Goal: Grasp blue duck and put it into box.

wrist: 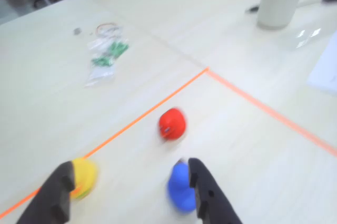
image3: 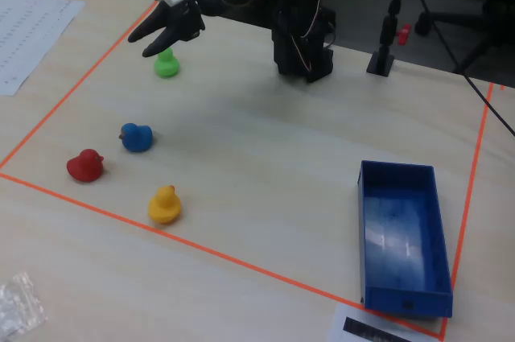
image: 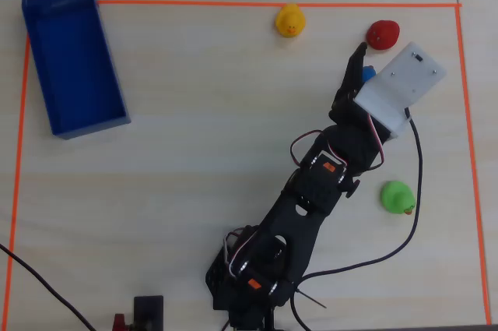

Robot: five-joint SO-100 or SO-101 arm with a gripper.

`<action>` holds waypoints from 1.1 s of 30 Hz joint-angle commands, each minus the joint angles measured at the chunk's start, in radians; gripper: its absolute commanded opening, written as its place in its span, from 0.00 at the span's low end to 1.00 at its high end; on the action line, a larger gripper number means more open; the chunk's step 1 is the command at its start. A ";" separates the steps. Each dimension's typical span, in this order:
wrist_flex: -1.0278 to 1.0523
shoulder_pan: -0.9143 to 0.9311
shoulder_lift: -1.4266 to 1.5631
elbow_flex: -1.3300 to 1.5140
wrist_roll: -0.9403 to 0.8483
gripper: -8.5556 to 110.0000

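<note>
I can't read any text from here. The sheet of paper at the left edge of the fixed view, outside the orange tape line, carries rows of fine print, but they are too small for me to make out. A white label just beside the near end of the box has a dark bar on it, with no legible characters. The ducks show no readable markings.
</note>
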 commanded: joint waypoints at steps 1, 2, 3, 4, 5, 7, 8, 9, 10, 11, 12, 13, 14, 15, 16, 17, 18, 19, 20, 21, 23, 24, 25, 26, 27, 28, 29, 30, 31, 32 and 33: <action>-0.405 0.023 -0.094 0.098 -0.067 0.36; -0.456 0.029 -0.118 0.123 -0.071 0.36; -0.494 0.035 -0.133 0.144 -0.072 0.36; -0.528 0.043 -0.149 0.166 -0.072 0.36; -0.551 0.049 -0.161 0.183 -0.075 0.36; -0.568 0.060 -0.184 0.199 -0.078 0.36; -0.574 0.063 -0.196 0.204 -0.078 0.37; -0.581 0.066 -0.212 0.206 -0.078 0.37; -0.594 0.067 -0.232 0.206 -0.080 0.37; -0.609 0.067 -0.255 0.206 -0.081 0.37; -0.627 0.067 -0.278 0.204 -0.084 0.37; -0.643 0.066 -0.301 0.201 -0.086 0.37; -0.653 0.064 -0.322 0.198 -0.087 0.37; -0.661 0.063 -0.342 0.193 -0.087 0.37; -0.663 0.058 -0.360 0.190 -0.087 0.37; -0.663 0.057 -0.380 0.187 -0.087 0.37; -0.663 0.054 -0.399 0.183 -0.087 0.37; -0.667 0.051 -0.416 0.179 -0.087 0.37; -0.676 0.048 -0.436 0.176 -0.091 0.37; -0.689 0.046 -0.457 0.172 -0.095 0.37; -0.703 0.043 -0.503 0.150 -0.101 0.37; -0.704 0.043 -0.525 0.135 -0.101 0.37; -0.704 0.043 -0.545 0.118 -0.101 0.37; -0.704 0.046 -0.565 0.101 -0.101 0.37; -0.701 0.049 -0.581 0.084 -0.101 0.37; -0.698 0.052 -0.597 0.067 -0.100 0.37; -0.695 0.055 -0.609 0.052 -0.098 0.37; -0.690 0.057 -0.621 0.037 -0.098 0.37; -0.689 0.060 -0.629 0.026 -0.097 0.37; -0.689 0.061 -0.638 0.014 -0.097 0.37; -0.686 0.061 -0.646 0.003 -0.097 0.37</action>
